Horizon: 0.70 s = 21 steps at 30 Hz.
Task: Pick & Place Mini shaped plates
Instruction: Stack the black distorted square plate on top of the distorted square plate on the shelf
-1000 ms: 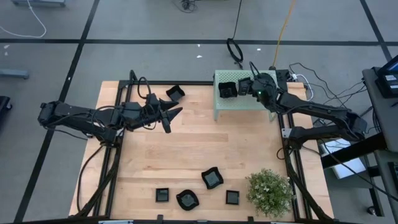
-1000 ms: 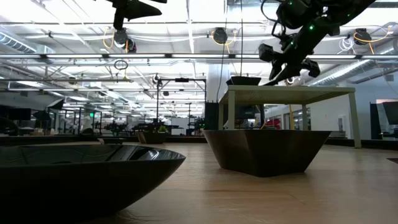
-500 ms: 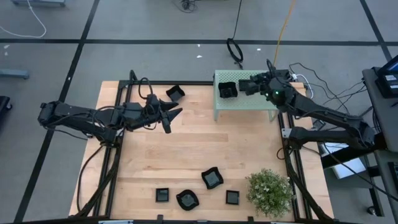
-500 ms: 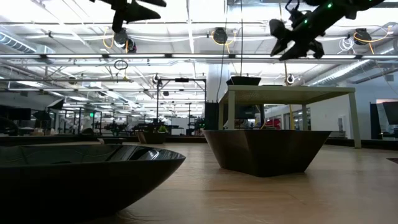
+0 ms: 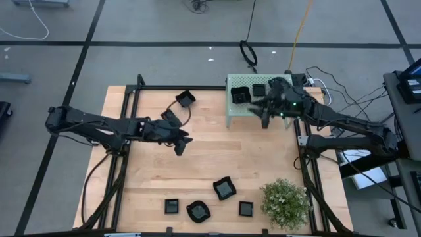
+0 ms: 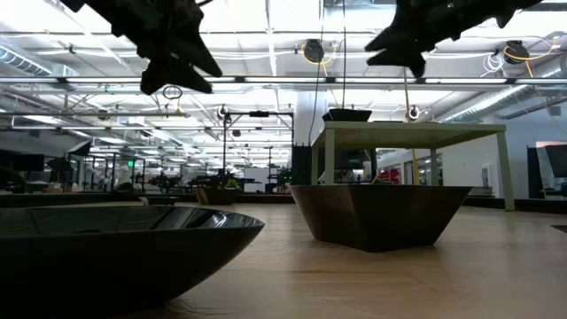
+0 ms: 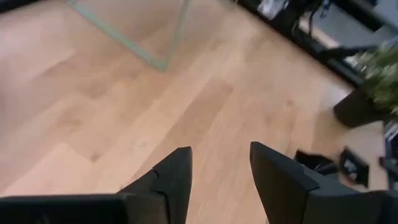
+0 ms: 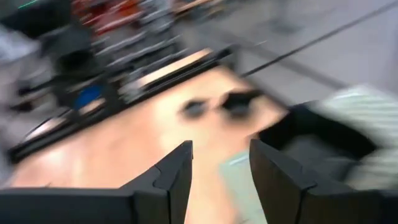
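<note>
Right gripper (image 5: 261, 113) swinging off the stand (image 5: 231, 118), jaws parted and empty, left gripper (image 5: 182, 139) drifting right mid-table, also parted and empty, I'm seeing three plates (image 5: 241, 94) sitting on the stand, four near edge.

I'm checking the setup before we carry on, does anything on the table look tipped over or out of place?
Nothing stands out: a black dish near the table's far edge, left of the pale green stand, sits flat on its base. The four dishes along the near edge, such as the wavy one, lie flat. The plant stands upright.
</note>
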Each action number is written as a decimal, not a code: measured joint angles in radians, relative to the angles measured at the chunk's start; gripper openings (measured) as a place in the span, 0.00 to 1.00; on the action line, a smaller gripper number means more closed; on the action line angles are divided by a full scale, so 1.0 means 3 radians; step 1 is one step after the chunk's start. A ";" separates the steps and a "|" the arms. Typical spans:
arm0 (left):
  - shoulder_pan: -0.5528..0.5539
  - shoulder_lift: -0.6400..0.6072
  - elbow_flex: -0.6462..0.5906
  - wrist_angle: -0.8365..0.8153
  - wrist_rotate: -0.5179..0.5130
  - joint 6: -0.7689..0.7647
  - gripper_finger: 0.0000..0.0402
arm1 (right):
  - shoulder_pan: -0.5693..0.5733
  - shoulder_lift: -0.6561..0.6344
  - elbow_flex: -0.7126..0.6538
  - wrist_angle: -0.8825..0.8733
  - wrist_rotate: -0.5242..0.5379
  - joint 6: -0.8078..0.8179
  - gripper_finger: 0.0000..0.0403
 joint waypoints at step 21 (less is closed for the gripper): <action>-0.0019 0.0283 -0.0004 0.0171 0.0056 0.0022 0.41 | 0.1228 0.1124 0.0000 0.0080 -0.0438 -0.0493 0.35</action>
